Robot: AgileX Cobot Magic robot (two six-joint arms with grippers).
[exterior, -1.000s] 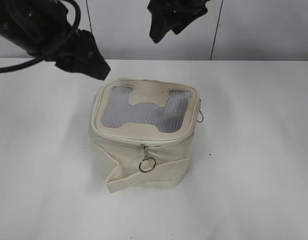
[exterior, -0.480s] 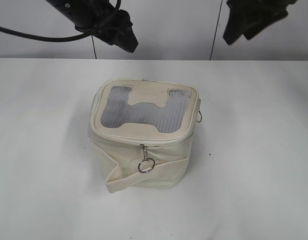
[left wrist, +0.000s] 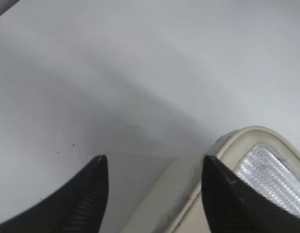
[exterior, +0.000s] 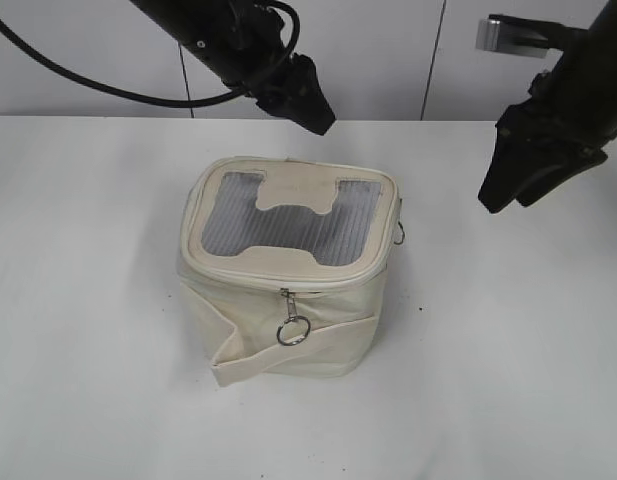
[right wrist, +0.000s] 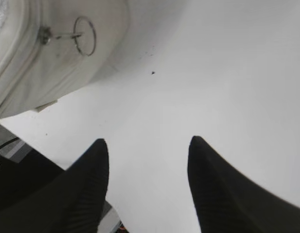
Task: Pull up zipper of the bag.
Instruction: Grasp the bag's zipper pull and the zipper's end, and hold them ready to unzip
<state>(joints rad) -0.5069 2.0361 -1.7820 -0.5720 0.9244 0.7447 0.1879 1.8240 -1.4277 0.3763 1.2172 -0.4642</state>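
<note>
The left gripper [left wrist: 154,165] has its black ribbed jaws spread and empty, hovering above the rear edge of the small boxy cream-white soft bag [exterior: 285,270]. The right gripper [right wrist: 149,148] also has its jaws spread, holding nothing, and hangs well to the bag's right over bare white table [exterior: 508,380]. The bag sits mid-table, its grey mesh top window uppermost. Its thin cream zipper [exterior: 288,283] runs round the top panel (one silver ring pull [exterior: 293,329] dangles at the front, another [right wrist: 84,35] on the right side). Nothing stands between either gripper and the bag.
</note>
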